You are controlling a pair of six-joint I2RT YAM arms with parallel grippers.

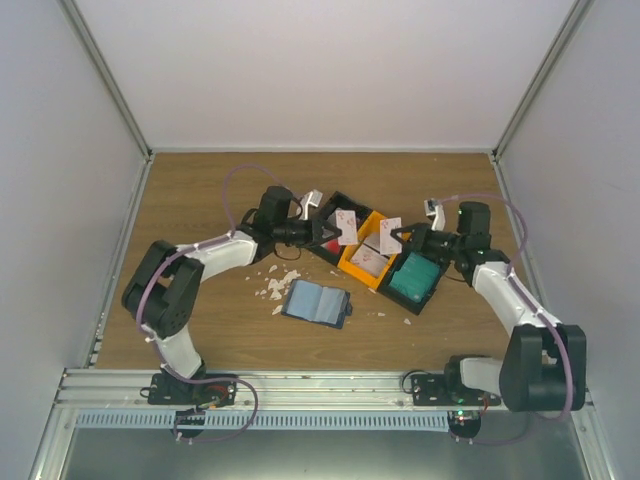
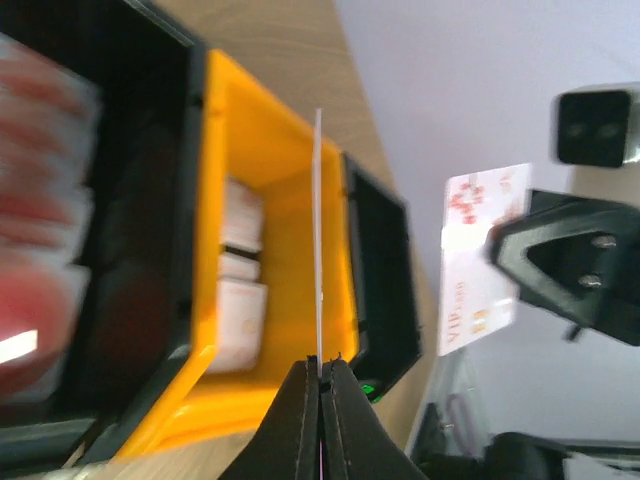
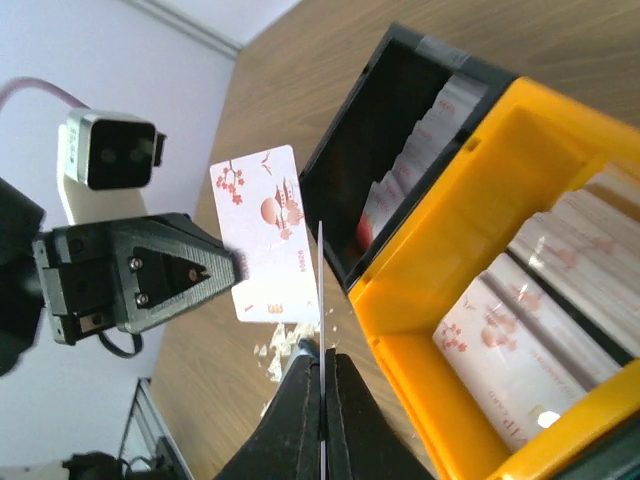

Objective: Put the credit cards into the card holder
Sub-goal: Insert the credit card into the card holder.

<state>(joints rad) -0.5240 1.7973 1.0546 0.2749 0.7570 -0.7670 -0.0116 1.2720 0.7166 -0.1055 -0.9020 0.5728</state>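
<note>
Clamps left gripper point(image 1: 334, 232) on a credit card point(image 1: 346, 228), right gripper point(image 1: 400, 239) on a second card point(image 1: 390, 233).
Shows more cards point(image 3: 500, 350) in orange tray point(image 3: 420, 270) and black tray point(image 3: 350, 170); card holder point(image 1: 317, 303) open on table point(image 1: 200, 200) nearby.

**One word legible: "VIP"**

In the left wrist view you can read "VIP" near the lower end of the red-and-white card point(image 2: 478, 262). The small print beside it is too blurred to read. The blossom card point(image 3: 265, 232) carries small red marks that you cannot make out.
</note>
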